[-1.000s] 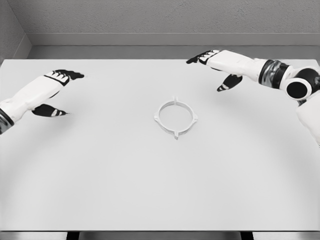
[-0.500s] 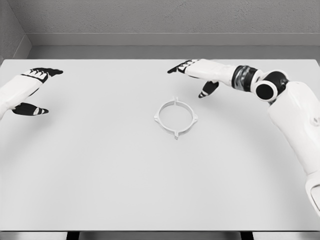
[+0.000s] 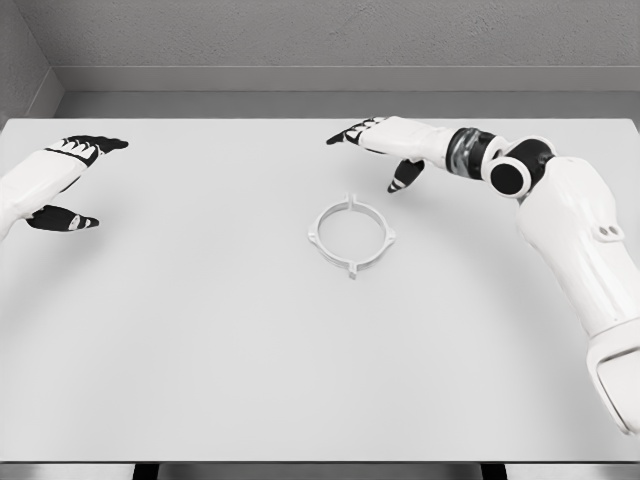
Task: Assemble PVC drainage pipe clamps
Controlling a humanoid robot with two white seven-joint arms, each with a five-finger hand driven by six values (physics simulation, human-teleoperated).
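Head view. Pipe clamp ring [image 3: 351, 235]: white, flat on the white table [image 3: 200, 340], near centre. My right hand [image 3: 385, 140]: fingers spread, holding nothing, above the table just beyond the ring, not touching it. My left hand [image 3: 62, 180]: fingers loosely apart, empty, at the table's left edge, well apart from the ring.

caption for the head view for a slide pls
Right robot hand open above the white pipe clamp ring on the table; left robot hand open at far left.
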